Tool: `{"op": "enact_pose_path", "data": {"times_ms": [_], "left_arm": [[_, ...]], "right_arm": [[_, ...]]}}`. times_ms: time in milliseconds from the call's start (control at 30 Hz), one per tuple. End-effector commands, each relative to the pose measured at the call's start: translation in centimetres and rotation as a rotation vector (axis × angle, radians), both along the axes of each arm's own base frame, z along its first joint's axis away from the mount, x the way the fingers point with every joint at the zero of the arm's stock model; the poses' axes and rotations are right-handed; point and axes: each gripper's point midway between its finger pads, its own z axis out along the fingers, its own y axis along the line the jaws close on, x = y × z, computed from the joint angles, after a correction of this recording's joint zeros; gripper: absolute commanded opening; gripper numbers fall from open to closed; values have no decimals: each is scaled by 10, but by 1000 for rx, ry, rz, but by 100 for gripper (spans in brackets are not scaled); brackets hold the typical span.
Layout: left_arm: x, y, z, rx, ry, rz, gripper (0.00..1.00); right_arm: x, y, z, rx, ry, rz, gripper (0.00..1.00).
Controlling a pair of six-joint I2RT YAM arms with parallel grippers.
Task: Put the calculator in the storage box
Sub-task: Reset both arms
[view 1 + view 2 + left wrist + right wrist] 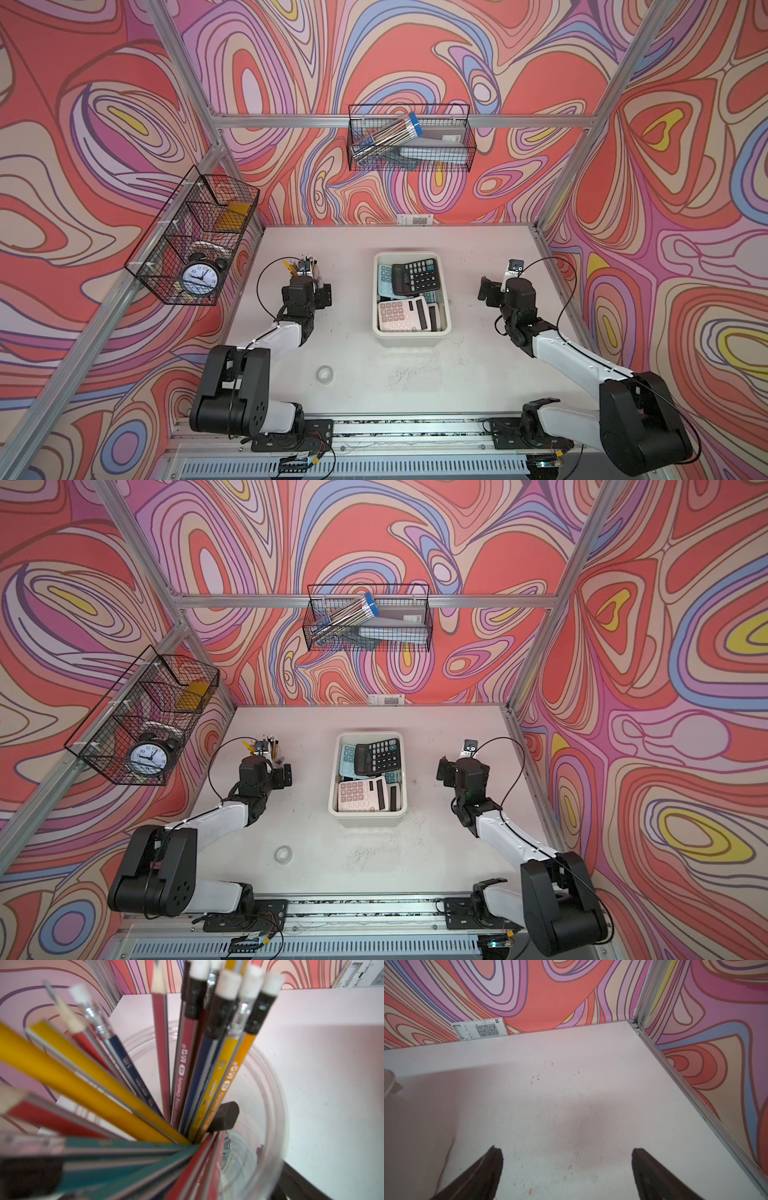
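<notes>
The white table (415, 374) is carrying the whole set-up inside walls of swirled pattern. The left arm (274, 336) and the right arm (569, 353) are reaching in from the near edge, one on each side of the storage box and both well apart from it. Two black wire baskets are hanging above the table: the side basket (195, 241) is holding an alarm clock (200, 277), and the back basket (409, 139) is holding a clear tube of pencils (388, 139) lying at a slant. The storage box (411, 338) is sitting near the middle of the table in both top views, and the calculators are lying inside it. A black calculator (415, 276) is resting on top toward the far end, overlapping a pale blue calculator (384, 276), and a white calculator (401, 313) is lying tilted toward the near end. The right gripper (565, 1148) is hovering over bare table with its jaws standing wide apart and nothing between them. The left gripper (321, 295) is hovering by a clear pencil cup (268, 1095); its wrist view is showing one dark finger at the lower right, and the jaws are standing apart and gripping nothing. A roll of clear tape (325, 373) is lying on the table nearer the left arm. A dark eraser (225, 1114) is sitting among the pencils in the cup.
</notes>
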Motion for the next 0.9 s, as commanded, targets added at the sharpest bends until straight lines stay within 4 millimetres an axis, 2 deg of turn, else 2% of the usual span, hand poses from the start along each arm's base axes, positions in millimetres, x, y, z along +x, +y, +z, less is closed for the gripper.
{"op": "enact_pose_path", "data": {"times_ms": [0,67,100,167,300,567,733,867], "left_arm": [[-9,2,3,-36,2,20,99],[-11,5,4,-38,-18,42,99],[-18,6,-4,-36,-7,45,99],[-24,4,-8,-25,-12,18,99],[-29,-4,-5,-24,-54,-42,99],[-28,-20,4,-24,-132,-152,99],[-28,-30,14,30,-241,-240,99],[-27,-29,6,35,-305,-246,99]], "right_arm": [[-1,-5,6,-1,-52,-14,98],[-2,-6,6,-5,-80,-19,98],[-1,-8,6,-7,-89,-26,98],[-1,-8,5,-14,-114,-27,98],[1,-13,4,-29,-178,-50,98],[5,-20,-6,-109,-278,-75,98],[4,-15,-5,-145,-301,-33,98],[8,-20,-9,-164,-334,-54,98]]}}
